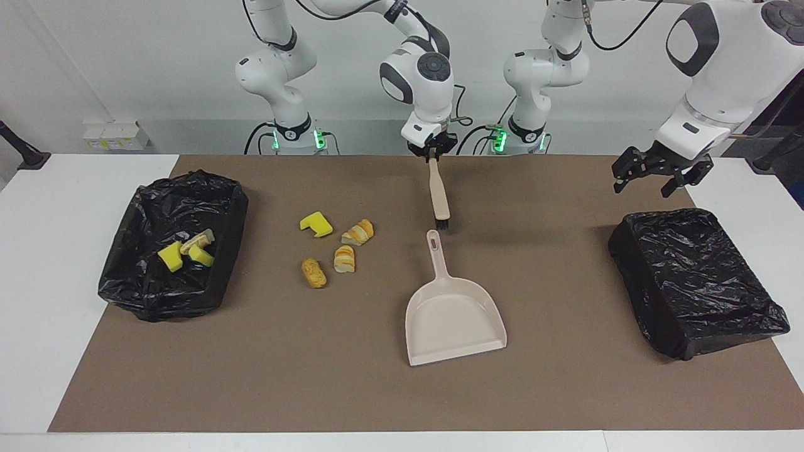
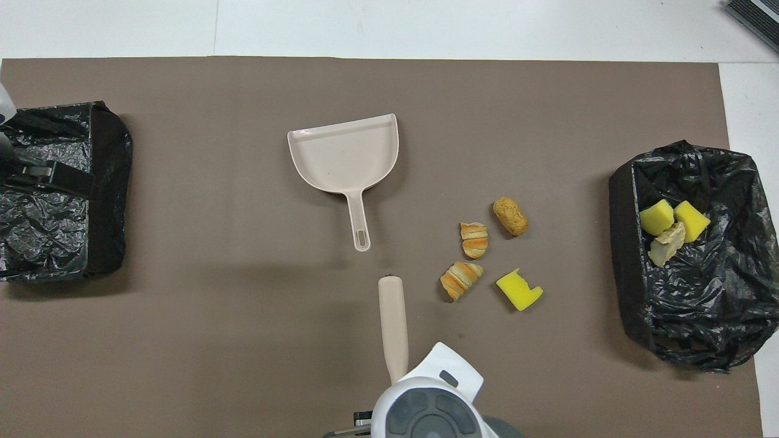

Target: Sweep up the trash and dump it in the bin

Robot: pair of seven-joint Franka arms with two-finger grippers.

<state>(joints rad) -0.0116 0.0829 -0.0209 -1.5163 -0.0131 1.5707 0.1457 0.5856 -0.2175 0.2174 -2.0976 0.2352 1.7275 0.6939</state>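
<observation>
Right pincer (image 1: 432, 152) clamped on handle end of beige plastic brush (image 1: 438, 194), bristles hanging over brown tabletop (image 1: 553, 389) just robot-side of beige plastic dustpan (image 1: 453, 320)

Left pincer (image 1: 661, 177) open, waiting over closed black bag-wrapped bin (image 1: 694, 282)

Four loose trash pieces, yellow sponge and striped bread bits (image 1: 333, 248), lie between dustpan and open black-lined bin (image 1: 173, 245), which holds three more

Best: lower bristles beside pieces on their open-bin side, drag low toward dustpan mouth
</observation>
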